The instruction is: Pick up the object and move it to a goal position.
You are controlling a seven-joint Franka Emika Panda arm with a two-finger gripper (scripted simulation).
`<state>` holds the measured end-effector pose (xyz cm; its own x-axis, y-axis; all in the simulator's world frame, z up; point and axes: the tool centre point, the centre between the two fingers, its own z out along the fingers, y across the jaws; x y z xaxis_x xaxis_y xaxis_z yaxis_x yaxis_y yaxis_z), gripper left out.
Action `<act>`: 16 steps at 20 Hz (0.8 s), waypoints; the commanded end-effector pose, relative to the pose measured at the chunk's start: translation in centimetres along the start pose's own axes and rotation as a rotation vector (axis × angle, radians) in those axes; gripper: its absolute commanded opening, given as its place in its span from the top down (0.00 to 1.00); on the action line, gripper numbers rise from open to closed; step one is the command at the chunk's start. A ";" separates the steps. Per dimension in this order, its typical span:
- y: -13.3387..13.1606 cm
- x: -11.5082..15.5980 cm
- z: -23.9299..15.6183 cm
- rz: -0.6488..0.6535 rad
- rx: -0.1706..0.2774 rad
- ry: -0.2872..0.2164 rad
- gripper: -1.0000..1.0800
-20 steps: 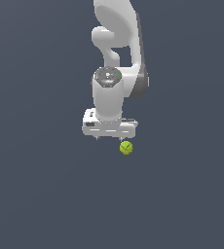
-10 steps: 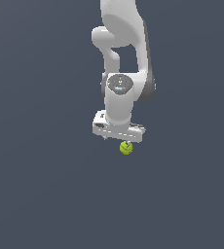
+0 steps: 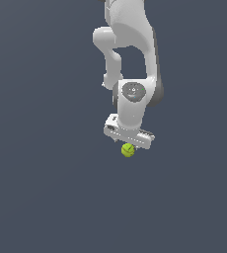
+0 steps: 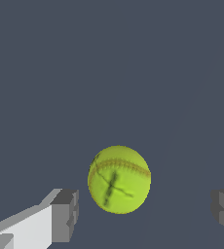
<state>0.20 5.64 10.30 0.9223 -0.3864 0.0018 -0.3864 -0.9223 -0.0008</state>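
Lowered since a second ago, the white gripper (image 3: 129, 140) hangs just above the small yellow-green seamed ball (image 3: 128, 150) at frame centre. Wrist view: ball (image 4: 119, 179) between spread, untouching fingers (image 4: 65, 215); grasp, transfer remain.

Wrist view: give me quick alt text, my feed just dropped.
A yellow-green ball with stitched seams and dark marks sits between the open gripper's two grey fingertips, with a gap on each side and nothing touching it. Behind it is only a plain dark grey surface.
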 end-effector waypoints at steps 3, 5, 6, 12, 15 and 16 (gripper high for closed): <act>-0.8 -0.6 0.7 0.051 0.000 -0.001 0.04; -1.0 -0.8 0.9 0.066 -0.001 -0.001 0.04; -1.1 -0.9 1.0 0.072 -0.001 -0.001 0.04; -1.2 -1.1 1.1 0.081 -0.001 -0.002 0.04; -1.2 -1.1 1.5 0.081 -0.001 -0.002 0.04; -1.2 -1.1 1.7 0.081 -0.001 -0.002 0.04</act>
<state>-0.28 7.19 8.89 0.8881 -0.4597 0.0005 -0.4597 -0.8881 -0.0005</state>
